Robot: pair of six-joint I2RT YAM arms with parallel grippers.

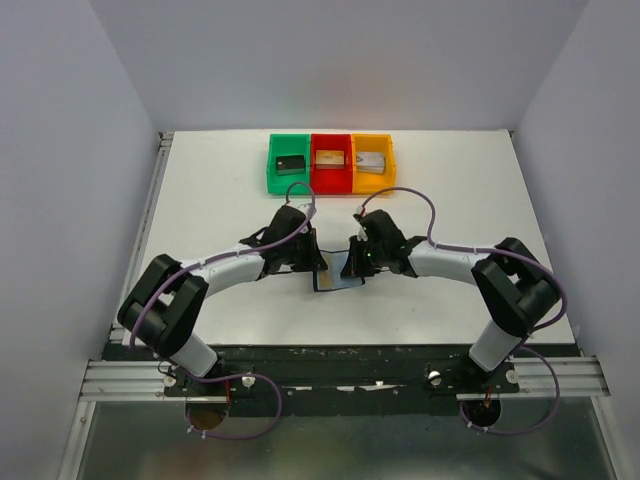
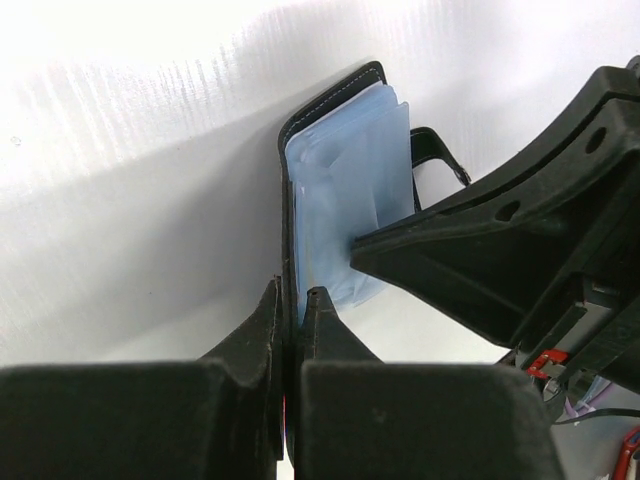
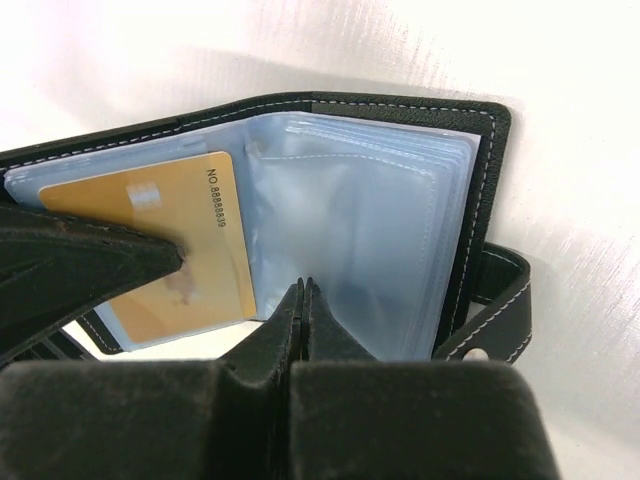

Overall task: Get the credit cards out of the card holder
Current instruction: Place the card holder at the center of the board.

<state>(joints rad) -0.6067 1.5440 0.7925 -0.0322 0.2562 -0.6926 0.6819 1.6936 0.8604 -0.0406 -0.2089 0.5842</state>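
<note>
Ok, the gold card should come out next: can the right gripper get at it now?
Probably not yet. The right gripper is shut, apparently on a sleeve of the holder, and the left gripper has a finger across the gold card.

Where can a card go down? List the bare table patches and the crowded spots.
Bare: the table left of the bins, out to its left edge; the matching patch right of them; the strip between the card holder and the near edge. Crowded: the centre, where left claw and right claw meet at the holder, cables looping behind.
</note>
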